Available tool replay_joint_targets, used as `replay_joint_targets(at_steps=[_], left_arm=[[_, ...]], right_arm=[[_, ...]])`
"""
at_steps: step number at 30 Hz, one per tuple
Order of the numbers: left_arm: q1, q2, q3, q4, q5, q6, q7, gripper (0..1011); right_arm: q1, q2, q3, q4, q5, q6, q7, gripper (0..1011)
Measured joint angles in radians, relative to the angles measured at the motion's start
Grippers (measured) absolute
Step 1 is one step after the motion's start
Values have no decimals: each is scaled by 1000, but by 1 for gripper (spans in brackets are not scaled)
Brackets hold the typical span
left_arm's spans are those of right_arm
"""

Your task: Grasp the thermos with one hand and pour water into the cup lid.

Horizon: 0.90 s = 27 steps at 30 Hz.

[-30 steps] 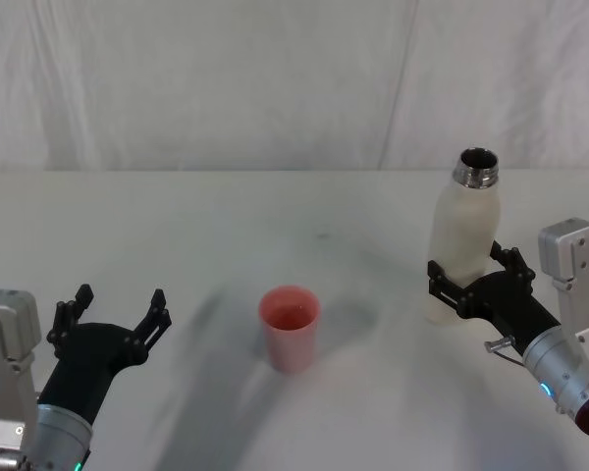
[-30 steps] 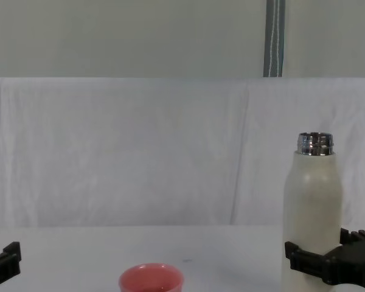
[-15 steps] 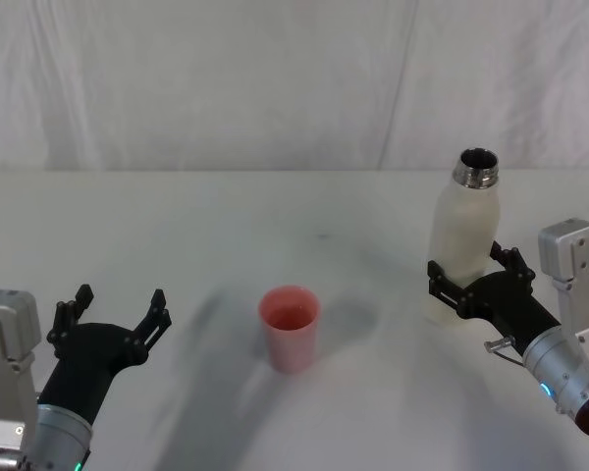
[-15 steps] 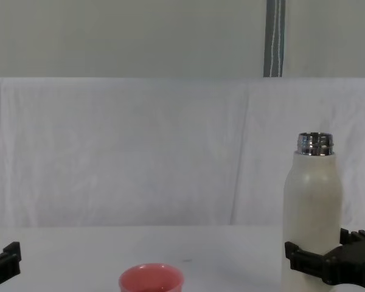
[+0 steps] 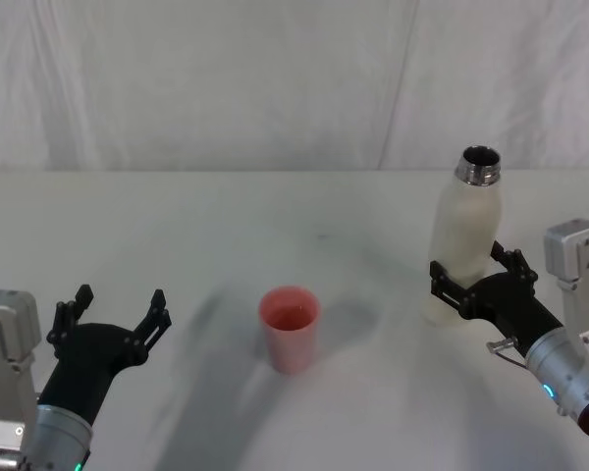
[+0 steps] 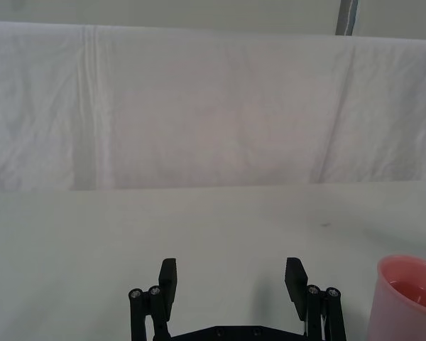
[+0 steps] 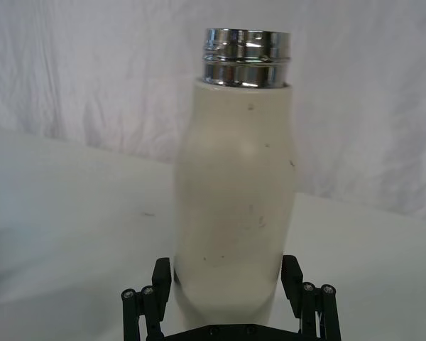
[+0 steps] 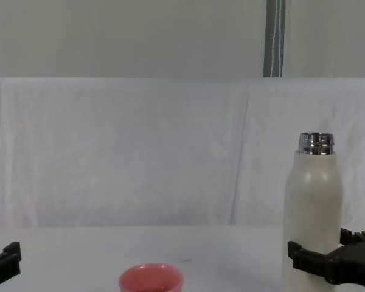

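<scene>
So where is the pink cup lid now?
In the head view the cup lid stands upright near the table's middle, between the left gripper and the thermos.

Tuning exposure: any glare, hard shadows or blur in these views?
Head view: soft smeared shadows on the table beside the cup. Right wrist view: bright highlights on the bottle's steel neck; right gripper sharp. Left wrist view: left gripper crisp, even light.

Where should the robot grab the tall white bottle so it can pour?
Probably low on the thermos, around its wide, straight-sided body, not the narrow shiny neck. It stands upright on the table, so coming in level from the robot's side fits. The right gripper is already there, one finger on each side near the base. The left gripper sits open, away from it.
</scene>
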Motion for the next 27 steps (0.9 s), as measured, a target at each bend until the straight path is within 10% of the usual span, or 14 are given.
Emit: replay_joint_targets(at_steps=[27], left_arm=[[0, 0, 0, 0, 0, 0, 0, 1001]], right_arm=[[-53, 33, 15, -52, 80, 47, 10, 1000]])
